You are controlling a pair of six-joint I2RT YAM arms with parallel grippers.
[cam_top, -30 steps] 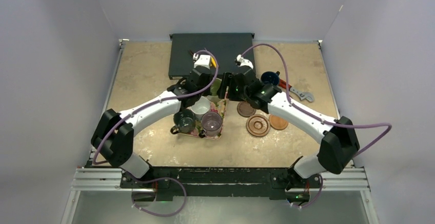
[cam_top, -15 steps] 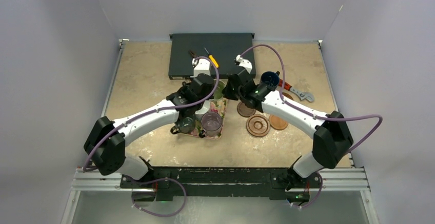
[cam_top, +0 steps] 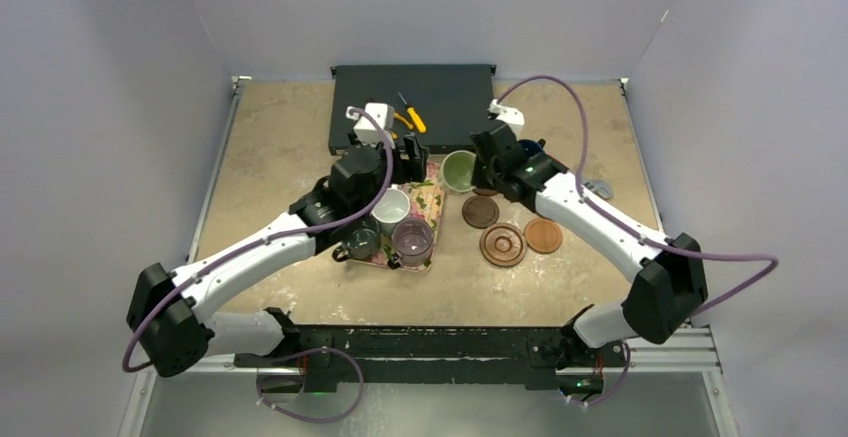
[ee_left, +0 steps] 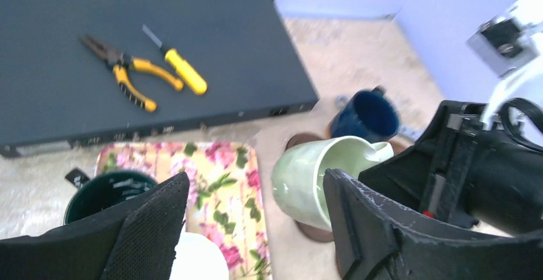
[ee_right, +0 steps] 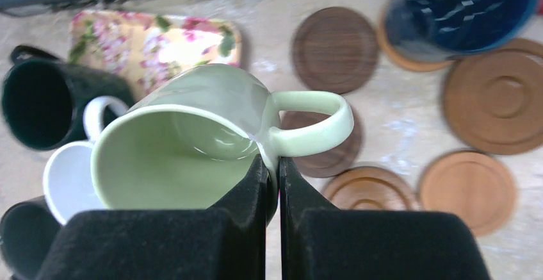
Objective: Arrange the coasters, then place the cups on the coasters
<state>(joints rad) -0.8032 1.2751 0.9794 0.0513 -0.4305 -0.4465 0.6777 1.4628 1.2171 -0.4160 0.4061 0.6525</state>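
Right gripper [ee_right: 273, 171]: jaws closed tight on the rim of the pale green mug [ee_right: 179, 126], one finger inside the wall and one outside, just beside the handle. The mug hangs tilted at the centre of the right wrist frame, mouth turned toward the camera. In the top view it sits at centre frame, just right of the upper end of the floral tray [cam_top: 430, 202]. Its base is in the air between the tray and the dark brown coasters.

Left gripper [ee_left: 255, 184]: jaws spread wide, gripping and touching nothing. It hovers over the tray, and the green mug lies just beyond the finger at the right of the left wrist frame.

Surroundings, right wrist view:
- Second dark brown coaster [ee_right: 334, 49], upper centre, bare.
- Navy mug [ee_right: 461, 11], upper right, upright on a light tan coaster [ee_right: 400, 59].
- Large ringed coaster [ee_right: 502, 97], right edge, bare.
- Second tan coaster [ee_right: 470, 190] and smaller ringed coaster [ee_right: 368, 187], lower right, both bare.

Containers, top view:
- The tray carries a white mug [cam_top: 392, 207] near its middle and a purplish mug [cam_top: 412, 242] at its lower end; a dark mug [cam_top: 358, 242] stands at its lower left corner.
- The dark flat case [cam_top: 440, 97] at upper centre carries pliers [ee_left: 121, 72] and a yellow-handled screwdriver [ee_left: 179, 72]
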